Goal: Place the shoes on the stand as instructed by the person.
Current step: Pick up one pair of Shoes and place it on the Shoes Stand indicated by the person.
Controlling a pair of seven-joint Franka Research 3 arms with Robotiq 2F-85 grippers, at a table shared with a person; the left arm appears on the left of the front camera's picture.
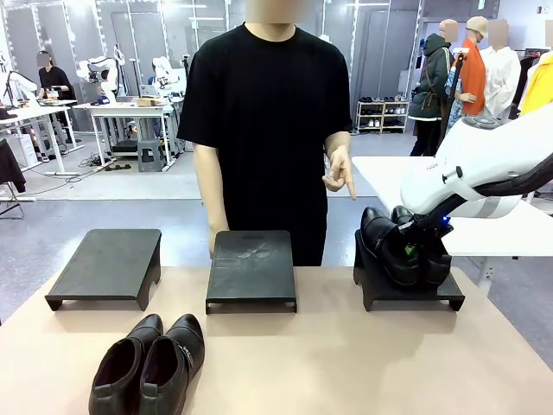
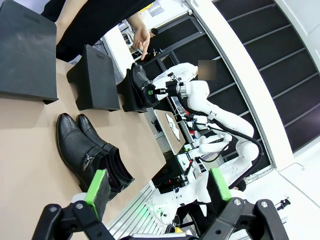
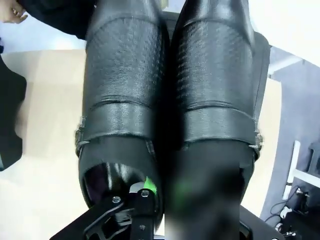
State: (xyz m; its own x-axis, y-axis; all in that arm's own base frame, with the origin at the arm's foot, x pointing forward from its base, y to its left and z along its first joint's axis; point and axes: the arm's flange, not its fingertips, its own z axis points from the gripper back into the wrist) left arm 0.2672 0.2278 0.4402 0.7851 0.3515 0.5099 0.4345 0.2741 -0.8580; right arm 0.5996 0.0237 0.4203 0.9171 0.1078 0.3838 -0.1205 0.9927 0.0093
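Note:
One pair of glossy black buckle-strapped shoes (image 1: 402, 246) stands on the right-hand stand (image 1: 413, 298), toes toward the person. My right gripper (image 1: 416, 248) is at their heels. In the right wrist view one green-padded finger (image 3: 147, 186) sits inside the left shoe (image 3: 125, 90) and the other, blurred, inside the right shoe (image 3: 220, 90), with the inner walls between them; whether they still pinch is unclear. A second pair of shoes (image 1: 149, 365) lies on the table at front left. My left gripper (image 2: 159, 184) is held open and empty off to the side of that pair (image 2: 90, 152), pointing sideways. The person's hand (image 1: 342, 177) points downward.
Two bare black stands, one at the left (image 1: 108, 264) and one in the middle (image 1: 252, 268), line the table's far edge. The person stands right behind the middle stand. A white table (image 1: 406, 177) lies behind the right stand.

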